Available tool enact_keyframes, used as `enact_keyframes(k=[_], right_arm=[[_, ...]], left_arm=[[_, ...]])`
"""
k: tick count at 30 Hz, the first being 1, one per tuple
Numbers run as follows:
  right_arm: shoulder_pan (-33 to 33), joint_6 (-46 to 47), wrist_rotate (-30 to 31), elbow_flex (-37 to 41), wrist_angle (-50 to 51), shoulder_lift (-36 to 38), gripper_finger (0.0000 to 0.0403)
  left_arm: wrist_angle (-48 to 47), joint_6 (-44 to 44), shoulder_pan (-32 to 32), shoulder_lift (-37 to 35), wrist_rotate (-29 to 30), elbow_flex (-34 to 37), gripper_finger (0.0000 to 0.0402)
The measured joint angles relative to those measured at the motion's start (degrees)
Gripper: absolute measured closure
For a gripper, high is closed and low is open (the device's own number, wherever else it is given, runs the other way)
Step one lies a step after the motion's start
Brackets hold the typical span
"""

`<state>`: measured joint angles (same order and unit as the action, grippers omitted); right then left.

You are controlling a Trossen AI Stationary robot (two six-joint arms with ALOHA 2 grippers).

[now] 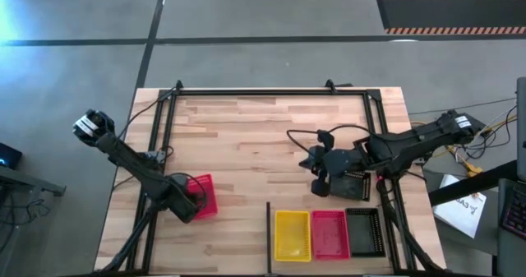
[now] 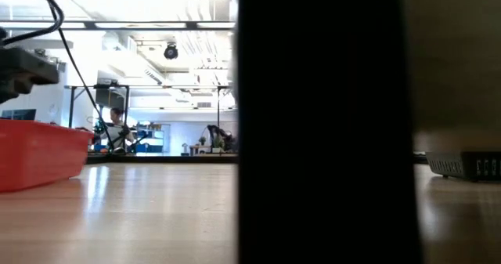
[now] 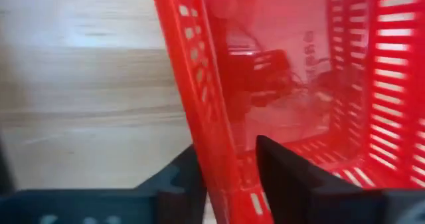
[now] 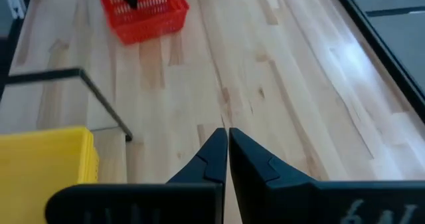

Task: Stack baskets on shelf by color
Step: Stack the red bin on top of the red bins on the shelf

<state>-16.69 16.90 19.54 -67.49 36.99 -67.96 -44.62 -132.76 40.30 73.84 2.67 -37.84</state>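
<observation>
A pink-red basket (image 1: 203, 193) sits near the table's left side, also in the low view (image 2: 35, 150) and the right wrist view (image 4: 143, 10). My left gripper (image 1: 194, 201) is closing on its wall. My right gripper (image 1: 315, 163) hovers mid-table, shut and empty (image 4: 227, 144), pointing toward the left. A loose black basket (image 1: 355, 184) lies flat on the table under the right arm. On the shelf (image 1: 279, 207), beside the thin black bar (image 1: 269, 236), a yellow basket (image 1: 292, 234), a pink-red basket (image 1: 330, 233) and a black basket (image 1: 364, 232) stand in a row. My left gripper (image 3: 226, 177) is closing around a perforated side wall (image 3: 209, 117) of the pink-red basket, one finger (image 3: 285, 174) inside the tray and the other finger (image 3: 180, 181) outside. It comes slanting down from the table's left. The basket's base seems to rest on the table.
A black metal frame rail (image 1: 271, 90) runs along the far edge, with more rails down both sides. A wide dark post (image 2: 325, 123) blocks the middle of the low view. Bare wood (image 1: 246, 137) lies between the two arms. Cables trail by the right arm (image 1: 485, 133).
</observation>
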Motion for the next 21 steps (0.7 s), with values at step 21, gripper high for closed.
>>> enact_keyframes(k=[21], right_arm=[[16.0,2.4,-20.8,-8.6,-6.7,-9.9,0.0310]], left_arm=[[0.5,38.4,-23.4,0.0,8.0,-14.6,0.0401]])
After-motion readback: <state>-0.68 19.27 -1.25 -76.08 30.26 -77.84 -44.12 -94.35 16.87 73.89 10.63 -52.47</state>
